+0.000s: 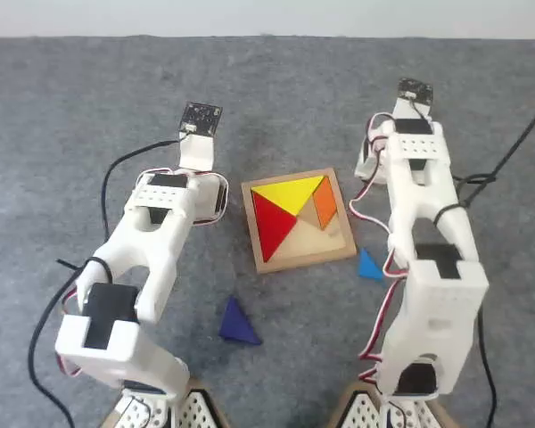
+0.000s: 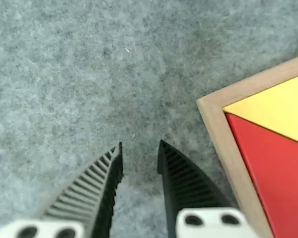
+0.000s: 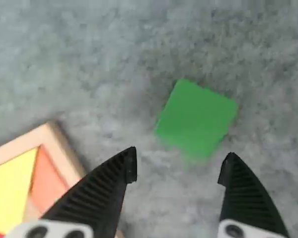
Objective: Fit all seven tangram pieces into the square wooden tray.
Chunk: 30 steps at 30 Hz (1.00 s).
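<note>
In the centre of the high view, you have the square wooden tray (image 1: 308, 259) lying flat on the grey felt tabletop (image 1: 89, 107), between the two arms. Inside it, a yellow triangle (image 1: 290, 193) fills the upper side. A red triangle (image 1: 272, 223) fills the left side and touches the yellow one along a slanted edge. An orange piece (image 1: 325, 207) sits against the right side. The lower right part of the tray is bare wood.

Three pieces lie loose on the tabletop. A dark blue triangle (image 1: 238, 323) is in the lower centre of the frame, apart from the tray. A small light blue triangle (image 1: 368, 265) is just off the tray's lower right corner, beside the right arm.

Your left gripper (image 2: 139, 148) hangs over bare felt just beside a corner of the tray, its jaws parted only narrowly and holding nothing. Your right gripper (image 3: 181, 166) is part open and empty, above a green square (image 3: 196, 119) that lies flat on the felt near another tray corner.
</note>
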{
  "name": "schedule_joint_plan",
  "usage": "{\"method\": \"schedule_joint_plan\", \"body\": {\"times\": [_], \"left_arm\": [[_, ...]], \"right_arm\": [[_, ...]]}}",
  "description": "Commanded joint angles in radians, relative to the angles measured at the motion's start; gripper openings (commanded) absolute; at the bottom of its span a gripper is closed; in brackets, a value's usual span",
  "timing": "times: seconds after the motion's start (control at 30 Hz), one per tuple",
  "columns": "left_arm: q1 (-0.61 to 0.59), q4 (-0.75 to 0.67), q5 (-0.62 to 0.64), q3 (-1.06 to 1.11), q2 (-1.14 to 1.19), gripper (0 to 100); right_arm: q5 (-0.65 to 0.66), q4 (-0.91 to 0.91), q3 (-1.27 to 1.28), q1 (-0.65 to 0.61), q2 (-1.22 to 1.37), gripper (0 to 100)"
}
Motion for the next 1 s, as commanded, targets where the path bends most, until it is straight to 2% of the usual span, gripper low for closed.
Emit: {"method": "schedule_joint_plan", "body": {"times": [0.0, 0.2, 0.33, 0.4, 0.67, 0.83, 0.97], "left_arm": [[-0.006, -0.014, -0.008, -0.044, -0.008, 11], [-0.008, -0.014, -0.008, -0.044, -0.008, 11], [-0.006, -0.014, -0.008, -0.044, -0.008, 11], [-0.006, -0.014, -0.008, -0.044, -0.008, 11], [-0.006, -0.014, -0.008, -0.044, -0.008, 11], [-0.006, -0.014, -0.008, -0.044, -0.008, 11], [-0.005, -0.014, -0.008, -0.044, -0.008, 11]], "right_arm": [[-0.012, -0.01, -0.114, 0.05, 0.045, 27.4], [-0.012, -0.01, -0.137, 0.041, 0.11, 27.0], [-0.011, -0.001, -0.137, 0.038, 0.119, 14.6], [-0.011, -0.015, -0.138, 0.038, 0.116, 11.7], [-0.005, -0.01, -0.138, 0.044, 0.114, 22.0], [0.005, -0.01, -0.178, 0.047, 0.116, 22.6], [0.126, -0.01, -0.276, 0.088, 0.124, 22.6]]}}
